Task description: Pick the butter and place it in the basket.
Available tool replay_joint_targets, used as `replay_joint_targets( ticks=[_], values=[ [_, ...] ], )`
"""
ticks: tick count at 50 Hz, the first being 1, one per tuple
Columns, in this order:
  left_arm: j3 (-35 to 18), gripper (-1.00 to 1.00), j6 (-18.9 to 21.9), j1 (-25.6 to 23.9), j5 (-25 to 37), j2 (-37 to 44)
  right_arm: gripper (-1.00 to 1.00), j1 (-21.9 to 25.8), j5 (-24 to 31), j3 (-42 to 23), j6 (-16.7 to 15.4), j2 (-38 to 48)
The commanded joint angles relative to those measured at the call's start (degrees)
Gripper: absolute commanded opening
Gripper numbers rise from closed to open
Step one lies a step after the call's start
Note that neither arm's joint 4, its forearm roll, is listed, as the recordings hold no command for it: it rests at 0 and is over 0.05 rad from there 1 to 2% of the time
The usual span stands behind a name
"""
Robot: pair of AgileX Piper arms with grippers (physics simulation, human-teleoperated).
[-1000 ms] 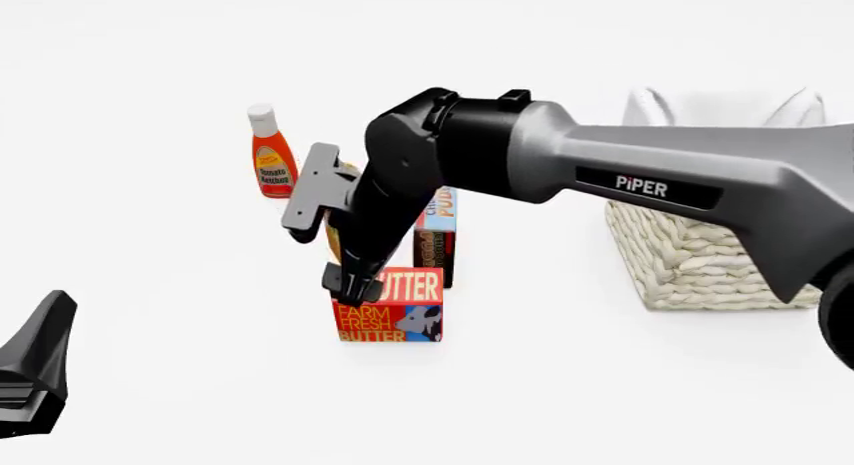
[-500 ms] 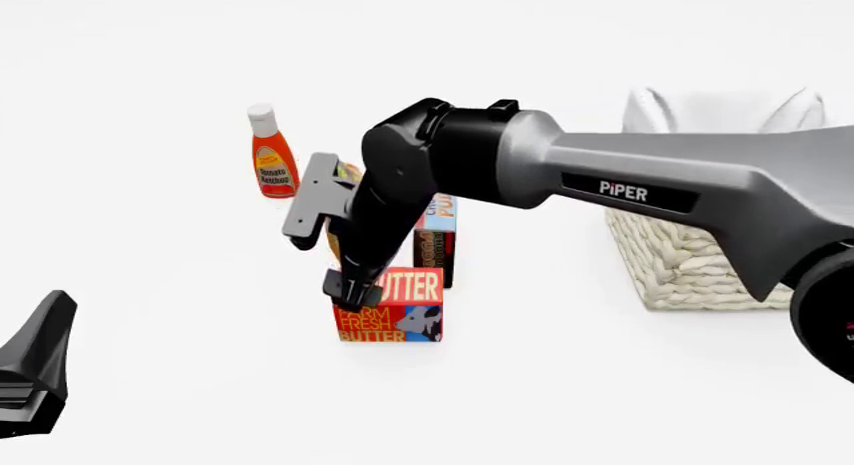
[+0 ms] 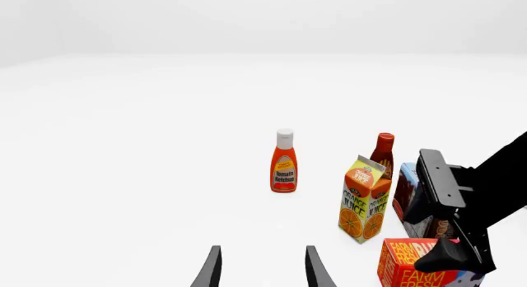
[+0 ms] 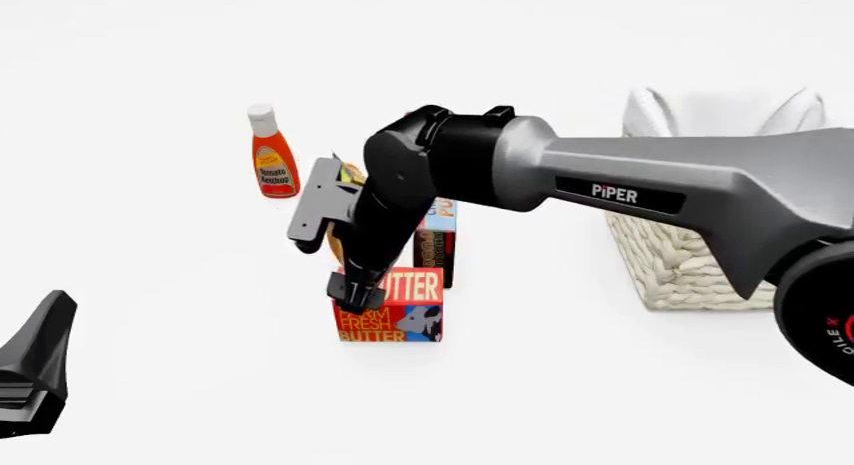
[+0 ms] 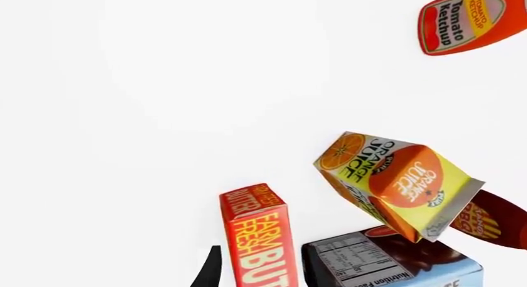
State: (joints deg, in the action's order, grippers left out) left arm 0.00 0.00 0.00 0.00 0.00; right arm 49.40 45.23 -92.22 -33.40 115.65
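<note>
**ITEM: BUTTER BOX — HANDLING AND GRIP NOTES**

**Object.** Red-orange rectangular butter box (image 4: pixel 390 305) printed "FARM FRESH BUTTER", with a cow picture on blue. It stands upright on the white table (image 4: pixel 160 315), nearest the camera in a cluster of groceries.

**Neighbours.** Tall chocolate pudding box (image 4: pixel 435 240) just behind it; yellow orange juice carton (image 3: pixel 364 199) close by; red tomato ketchup bottle (image 4: pixel 272 153) farther off; dark red sauce bottle (image 3: pixel 383 152) behind the carton.

**Destination.** Large cream-white woven wicker basket (image 4: pixel 681 260) with white cloth lining, well apart to the right, partly hidden by the right arm.

**Grippers.** Right gripper (image 5: pixel 261 268): its 2 dark fingers straddle the box's narrow top, 1 on each side. Whether they press the faces yet cannot be told. Left gripper (image 3: pixel 261 268): released, fingers parted on nothing, low at the near left.

**Handling, judged.** Likely light, stiff cardboard, with flat, smooth printed faces that may slip under a shallow pinch. Best hold: the 2 broad opposite faces, fingers well down from the top edge, squared to the box. Risk: the tall pudding box sits close and could be knocked on the lift.
</note>
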Motion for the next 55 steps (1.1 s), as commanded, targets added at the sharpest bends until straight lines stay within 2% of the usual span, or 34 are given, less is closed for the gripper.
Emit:
replay_joint_targets(
  ticks=[1,55],
  values=[
    [0.0,1.0,0.0,0.0,0.0,0.0,1.0,-0.3,-0.2,0.1,-0.2,0.3],
    [0.0,1.0,0.0,0.0,0.0,0.0,1.0,0.2,-0.9,-0.6,1.0,3.7]
  ],
)
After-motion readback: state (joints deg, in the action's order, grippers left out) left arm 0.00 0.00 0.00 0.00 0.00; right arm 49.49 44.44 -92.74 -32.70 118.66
